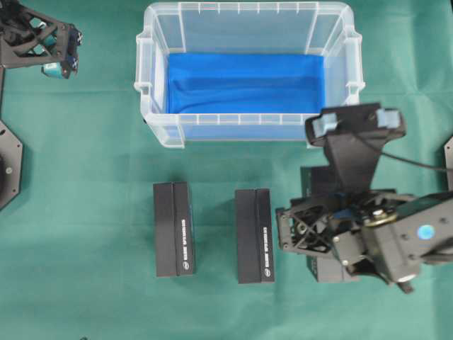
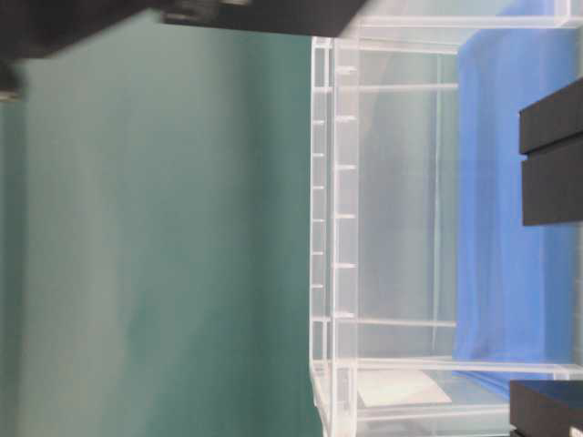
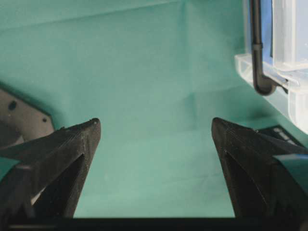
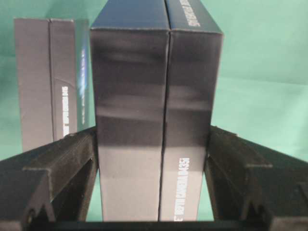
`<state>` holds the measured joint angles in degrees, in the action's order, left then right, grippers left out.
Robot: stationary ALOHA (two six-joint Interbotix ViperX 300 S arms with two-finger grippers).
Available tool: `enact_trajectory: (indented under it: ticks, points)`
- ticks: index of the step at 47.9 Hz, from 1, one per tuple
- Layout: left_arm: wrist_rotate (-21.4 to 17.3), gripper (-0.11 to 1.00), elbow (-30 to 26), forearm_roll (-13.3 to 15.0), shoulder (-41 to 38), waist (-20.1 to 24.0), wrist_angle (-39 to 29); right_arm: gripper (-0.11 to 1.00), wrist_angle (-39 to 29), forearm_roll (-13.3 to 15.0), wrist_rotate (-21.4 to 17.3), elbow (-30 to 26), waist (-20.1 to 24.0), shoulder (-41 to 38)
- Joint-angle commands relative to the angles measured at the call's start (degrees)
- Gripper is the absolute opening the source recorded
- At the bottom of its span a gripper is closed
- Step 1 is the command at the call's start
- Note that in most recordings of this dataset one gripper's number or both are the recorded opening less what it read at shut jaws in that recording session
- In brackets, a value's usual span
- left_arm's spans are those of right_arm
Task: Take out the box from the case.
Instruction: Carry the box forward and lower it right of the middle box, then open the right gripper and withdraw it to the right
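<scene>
The right gripper is clamped on a black box, its fingers pressing both long sides, near the right end of the case. The left gripper has its fingers spread wide over the green cloth, far left. Two more black boxes lie on the cloth before the case, which holds only its blue lining.

Third black box, right of centre in overhead view, mostly hidden under right arm. Left gripper at upper-left edge, arm cut off, fingers indistinct. Table-level view: dark shape along top edge blurred, unidentifiable; black boxes cut by right edge.
</scene>
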<state>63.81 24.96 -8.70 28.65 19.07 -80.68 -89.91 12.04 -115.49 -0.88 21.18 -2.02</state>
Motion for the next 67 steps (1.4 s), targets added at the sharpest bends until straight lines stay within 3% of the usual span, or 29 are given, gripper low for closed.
enact_trajectory:
  ticks: [1, 15, 24, 63, 67]
  points:
    - [-0.1, 0.96, -0.6, 0.1, 0.7, 0.1, 0.2, 0.67, 5.1, -1.0, -1.3, 3.5, 0.3, 1.1]
    - [-0.1, 0.96, -0.5, 0.1, 0.7, 0.2, 0.2, 0.67, 21.5, -2.4, -4.7, 17.1, 0.1, 1.1]
    - [-0.1, 0.96, -0.5, 0.1, 0.7, 0.1, 0.2, 0.67, 27.2, -3.4, -5.1, 21.4, 0.0, 1.1]
    - [-0.1, 0.96, -0.5, 0.1, 0.7, 0.1, 0.2, 0.67, 26.7, -3.8, -5.2, 20.8, -0.2, 3.5]
    - [-0.1, 0.96, -0.5, 0.1, 0.7, 0.0, 0.1, 0.81, 26.1, -3.8, -5.2, 20.7, -0.2, 3.5]
